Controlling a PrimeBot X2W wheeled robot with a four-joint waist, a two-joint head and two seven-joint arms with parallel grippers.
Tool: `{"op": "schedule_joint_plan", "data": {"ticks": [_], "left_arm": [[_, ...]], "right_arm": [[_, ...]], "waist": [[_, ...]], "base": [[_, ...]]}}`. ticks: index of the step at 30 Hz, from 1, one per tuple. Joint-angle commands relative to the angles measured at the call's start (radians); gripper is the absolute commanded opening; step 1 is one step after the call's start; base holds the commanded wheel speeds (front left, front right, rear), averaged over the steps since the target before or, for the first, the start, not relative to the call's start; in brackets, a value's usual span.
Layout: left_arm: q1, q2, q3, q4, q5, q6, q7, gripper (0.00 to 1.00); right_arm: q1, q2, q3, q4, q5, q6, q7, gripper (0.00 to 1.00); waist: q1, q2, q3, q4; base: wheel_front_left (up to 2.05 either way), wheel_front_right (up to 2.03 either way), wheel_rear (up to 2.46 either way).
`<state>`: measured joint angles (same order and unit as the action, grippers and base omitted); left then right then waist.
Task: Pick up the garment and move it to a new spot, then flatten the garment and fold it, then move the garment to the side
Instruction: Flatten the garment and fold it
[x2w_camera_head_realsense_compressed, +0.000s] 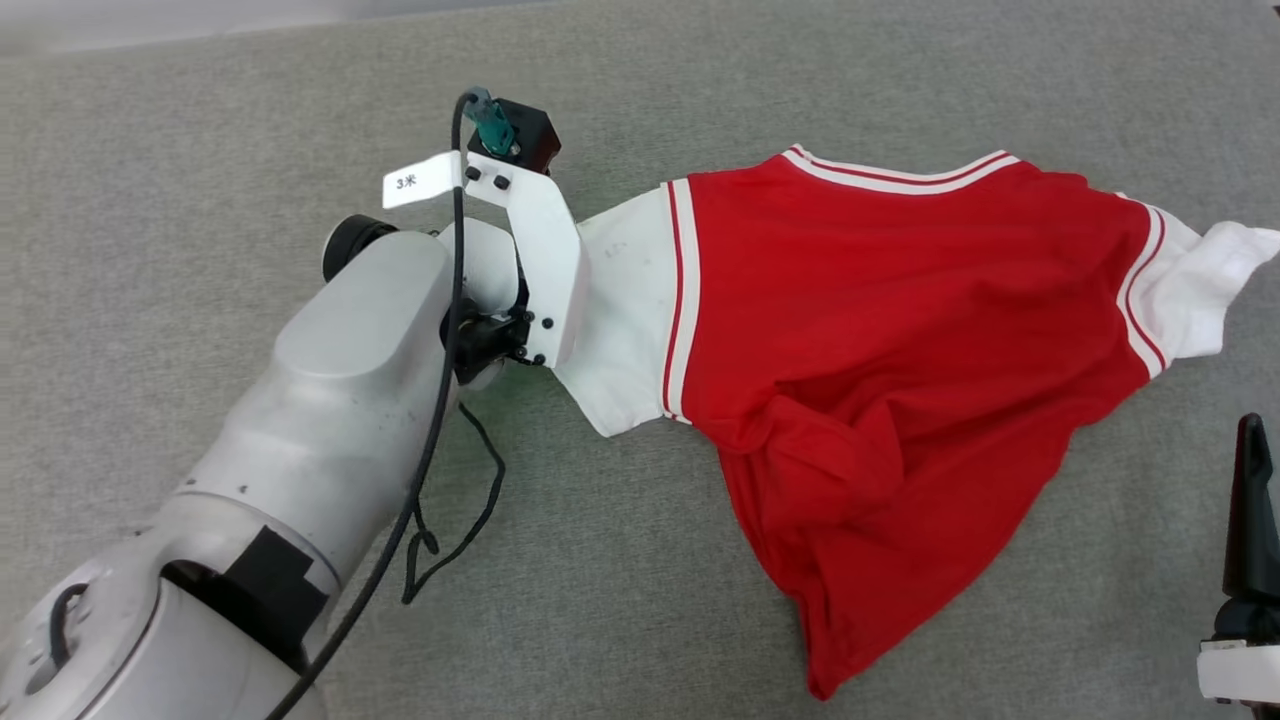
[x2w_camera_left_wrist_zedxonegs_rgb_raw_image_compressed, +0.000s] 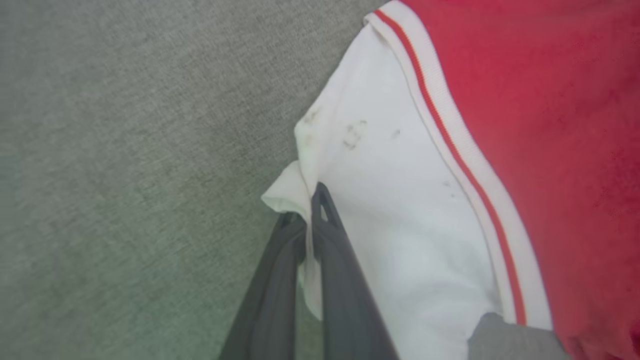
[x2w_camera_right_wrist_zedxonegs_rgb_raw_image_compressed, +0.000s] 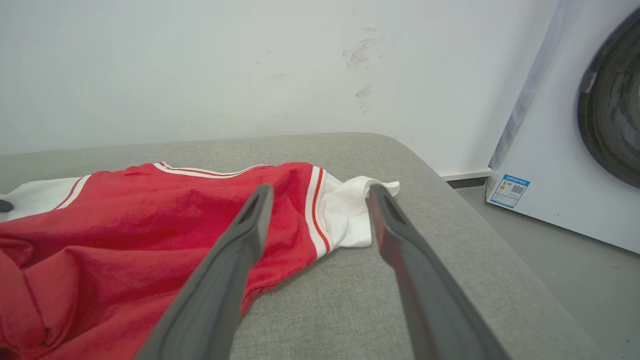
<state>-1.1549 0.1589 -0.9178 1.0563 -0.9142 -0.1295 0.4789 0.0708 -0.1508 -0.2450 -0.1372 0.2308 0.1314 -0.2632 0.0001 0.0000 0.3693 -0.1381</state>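
- Shirt (x2w_camera_head_realsense_compressed: 880, 330) lies spread but rumpled on a grey padded surface (x2w_camera_head_realsense_compressed: 640, 620). The red body is in the middle, one white sleeve goes out to each side, and the lower hem is bunched and twisted toward the robot.
- Left gripper (x2w_camera_left_wrist_zedxonegs_rgb_raw_image_compressed: 306, 202) is clamped tight on the edge of the left sleeve (x2w_camera_left_wrist_zedxonegs_rgb_raw_image_compressed: 390, 210), with a fold of white cloth pinched between its two dark fingers near the cuff.
- Right gripper (x2w_camera_right_wrist_zedxonegs_rgb_raw_image_compressed: 320, 190) stands wide apart and holds nothing. It hangs just short of the right sleeve (x2w_camera_right_wrist_zedxonegs_rgb_raw_image_compressed: 350, 220), above the surface and clear of the cloth.
- Cloth looks light, thin and limp. It will probably sag and drag rather than keep its shape, so a pull from one sleeve alone would likely stretch it into a rope and leave the far side trailing.
- Knit seems a little stretchy and not slippery. A pinch through a cuff or the striped trim (x2w_camera_left_wrist_zedxonegs_rgb_raw_image_compressed: 450, 150), where the cloth is doubled, should hold better than one in the plain red.
- Best second hold is likely the other sleeve's cuff or the shoulder beside it. That would match the left grip, so the shirt lifts level between both arms.
- Nothing here is fragile. The risk is a slipped pinch or the hem folding under itself.
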Motion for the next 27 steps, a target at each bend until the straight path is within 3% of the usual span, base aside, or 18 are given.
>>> {"op": "schedule_joint_plan", "data": {"ticks": [1, 18, 23, 27], "left_arm": [[0.012, 0.022, -0.007, -0.013, -0.006, 0.0, -0.01, 0.0], [0.039, 0.226, -0.065, -0.108, -0.104, -0.001, -0.015, 0.0], [0.074, 0.238, -0.077, -0.101, -0.128, -0.001, -0.027, 0.0], [0.077, 0.235, -0.089, -0.101, -0.138, -0.001, -0.032, 0.0]], "right_arm": [[-0.003, -0.002, -0.006, 0.0, 0.009, -0.001, -0.002, 1.0], [0.035, -0.052, -0.013, 0.025, 0.038, -0.001, -0.002, 1.0], [0.012, -0.084, 0.01, 0.064, 0.074, -0.001, -0.002, 1.0], [-0.044, -0.147, 0.048, 0.106, 0.105, -0.001, -0.002, 1.0]], "waist": [[-0.0001, 0.0, -0.004, 0.016], [-0.0001, 0.0, -0.058, 0.153], [-0.0001, 0.0, -0.069, 0.164], [-0.0001, 0.0, -0.07, 0.167]], "base": [[0.0, 0.0, 0.0], [0.0, 0.0, 0.0], [0.0, 0.0, 0.0], [0.0, 0.0, 0.0]]}}
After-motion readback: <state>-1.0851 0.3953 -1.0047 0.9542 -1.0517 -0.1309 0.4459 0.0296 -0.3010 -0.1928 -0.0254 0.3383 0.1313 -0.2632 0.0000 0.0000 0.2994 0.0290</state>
